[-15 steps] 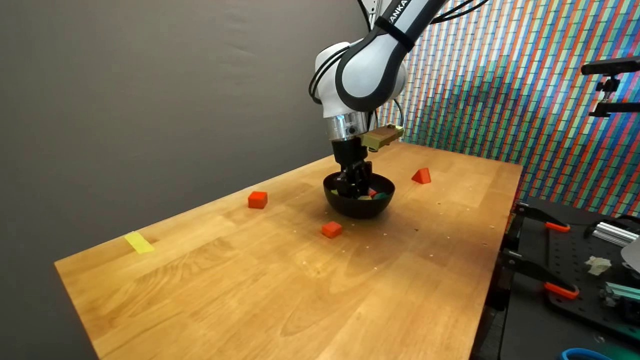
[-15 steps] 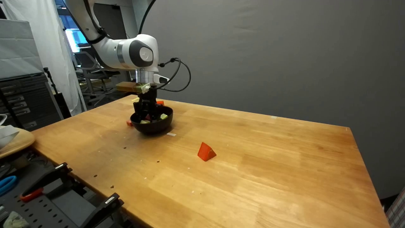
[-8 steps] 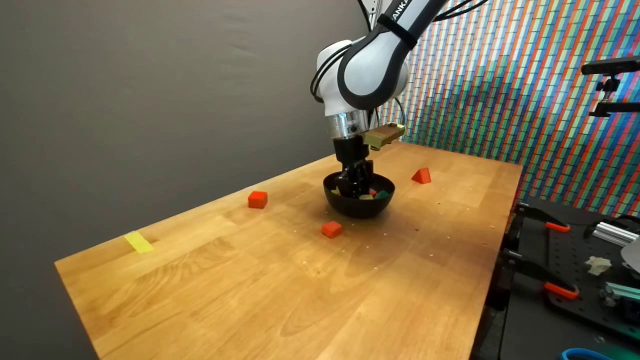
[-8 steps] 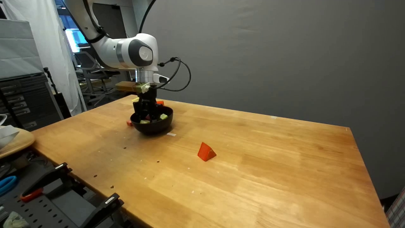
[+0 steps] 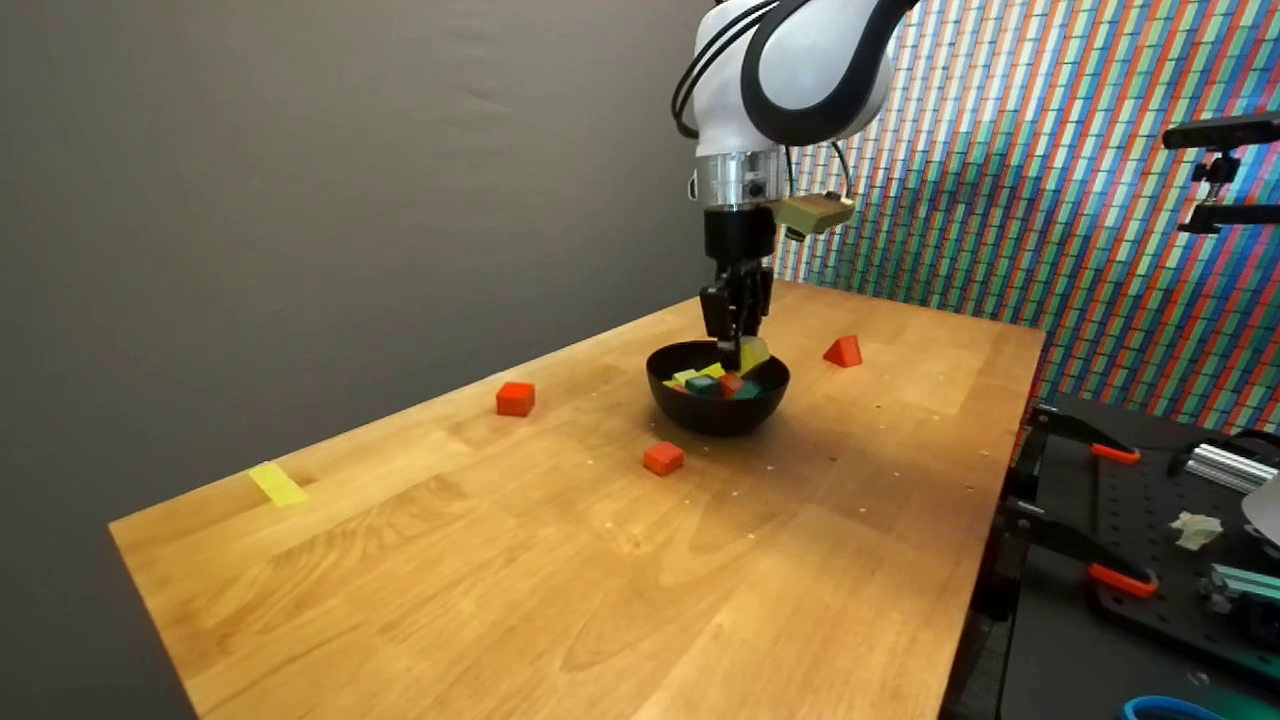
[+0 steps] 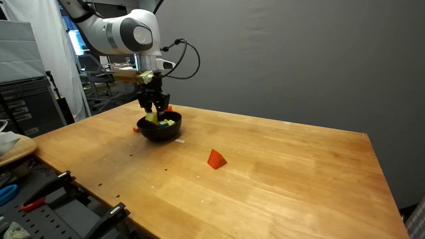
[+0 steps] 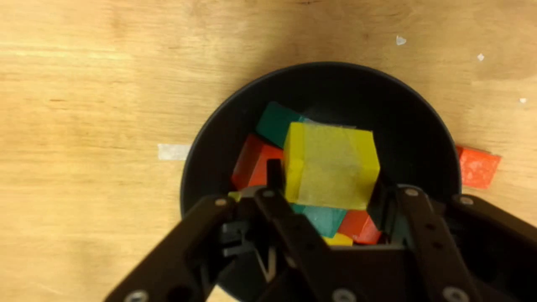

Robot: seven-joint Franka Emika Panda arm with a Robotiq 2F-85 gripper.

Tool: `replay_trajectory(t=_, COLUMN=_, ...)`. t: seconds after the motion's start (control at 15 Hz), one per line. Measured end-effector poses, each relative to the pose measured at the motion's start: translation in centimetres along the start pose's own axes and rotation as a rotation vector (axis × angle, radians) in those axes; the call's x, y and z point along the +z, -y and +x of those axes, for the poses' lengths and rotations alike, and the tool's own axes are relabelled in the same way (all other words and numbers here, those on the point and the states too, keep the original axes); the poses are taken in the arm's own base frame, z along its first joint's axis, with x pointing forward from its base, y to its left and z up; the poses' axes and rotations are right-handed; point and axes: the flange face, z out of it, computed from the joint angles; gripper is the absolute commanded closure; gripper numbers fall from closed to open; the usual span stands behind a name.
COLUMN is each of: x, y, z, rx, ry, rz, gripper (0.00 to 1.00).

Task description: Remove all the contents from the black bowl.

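Extraction step: gripper (image 7: 328, 181) clamps one yellow block (image 7: 332, 164), which I should next lift clear of the black bowl (image 5: 718, 416).

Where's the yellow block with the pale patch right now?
In the wrist view, the yellow block is just right of centre, clamped in the black gripper, within the outline of the round black bowl, a red block to its left.

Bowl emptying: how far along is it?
Looks done: three red blocks on the table, if they came from the black bowl. In hand: a yellow block gripped by the claw, not yet set down. Remaining: green blocks, red ones and yellow ones inside the bowl; exact count hidden.
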Motion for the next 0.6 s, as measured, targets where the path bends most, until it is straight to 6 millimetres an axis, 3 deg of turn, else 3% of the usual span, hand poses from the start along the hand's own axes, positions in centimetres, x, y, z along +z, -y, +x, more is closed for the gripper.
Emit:
replay_trajectory(t=0.33, x=-2.4, y=-5.5, z=-2.6, rx=0.197, ry=-0.153, rz=0.023, gripper=0.75)
replay_trajectory(t=0.6, x=-3.1, y=-12.5, z=-2.6, rx=0.401, ry=-0.219, rz=0.012, gripper=0.75)
